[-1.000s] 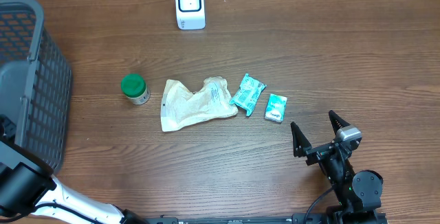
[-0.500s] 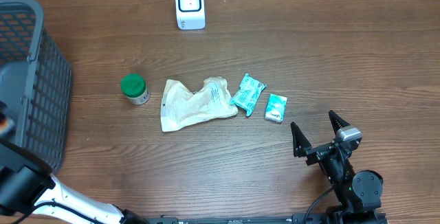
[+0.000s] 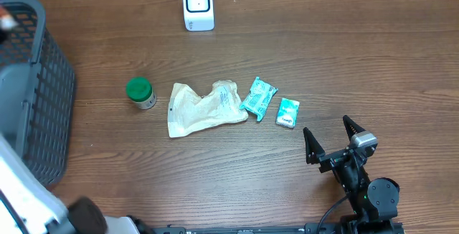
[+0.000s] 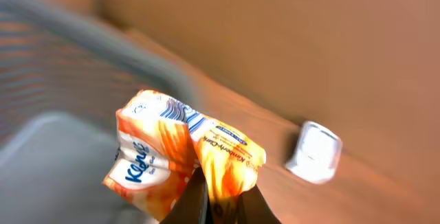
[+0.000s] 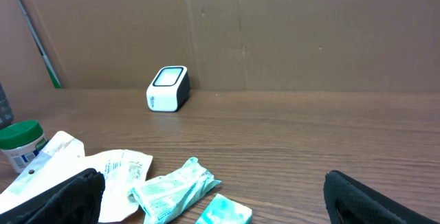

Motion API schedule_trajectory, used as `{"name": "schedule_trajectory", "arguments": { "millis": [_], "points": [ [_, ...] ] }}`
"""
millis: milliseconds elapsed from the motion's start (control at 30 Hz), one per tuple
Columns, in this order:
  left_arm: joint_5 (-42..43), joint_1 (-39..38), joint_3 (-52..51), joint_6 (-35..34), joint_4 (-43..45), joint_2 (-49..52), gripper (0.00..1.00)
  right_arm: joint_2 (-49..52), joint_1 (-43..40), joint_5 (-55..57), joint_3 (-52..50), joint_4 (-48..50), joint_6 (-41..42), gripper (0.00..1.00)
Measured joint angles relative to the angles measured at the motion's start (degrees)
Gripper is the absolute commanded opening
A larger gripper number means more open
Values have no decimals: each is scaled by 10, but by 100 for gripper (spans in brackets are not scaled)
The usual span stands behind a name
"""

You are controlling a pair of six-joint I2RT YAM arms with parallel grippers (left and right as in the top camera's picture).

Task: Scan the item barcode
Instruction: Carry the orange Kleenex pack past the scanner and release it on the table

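Left wrist view: my left hand [image 4: 218,209] was pinching the orange-and-white soft tissue packet [image 4: 182,157]. Its dark fingers [image 4: 191,207] were pressed together on the packet's lower edge, so the crumpled body stood up above the fingertips, clear of the wooden bench [image 3: 301,54]. Behind the packet, the grey plastic mesh basket [image 4: 62,59] showed as a blur on the left and the small white barcode scanner [image 4: 314,152] on the right. Overhead view: the scanner stood at the bench's far edge, well apart from the basket. My right hand [image 3: 326,124] rested near the bench's front edge with its fingers spread wide, holding nothing, just beside a small teal packet [image 3: 287,112].
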Motion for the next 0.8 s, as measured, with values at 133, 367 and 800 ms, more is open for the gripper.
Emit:
{"name": "schedule_trajectory", "arguments": {
  "millis": [133,367,800],
  "points": [
    [-4,-126,2,32,-58,-22,4,0,0,0,0,0,0,100],
    [-52,-392,-49,134,-62,50,4,0,0,0,0,0,0,100],
    [-69,-664,-69,297,43,284,5,0,0,0,0,0,0,100]
  ]
}}
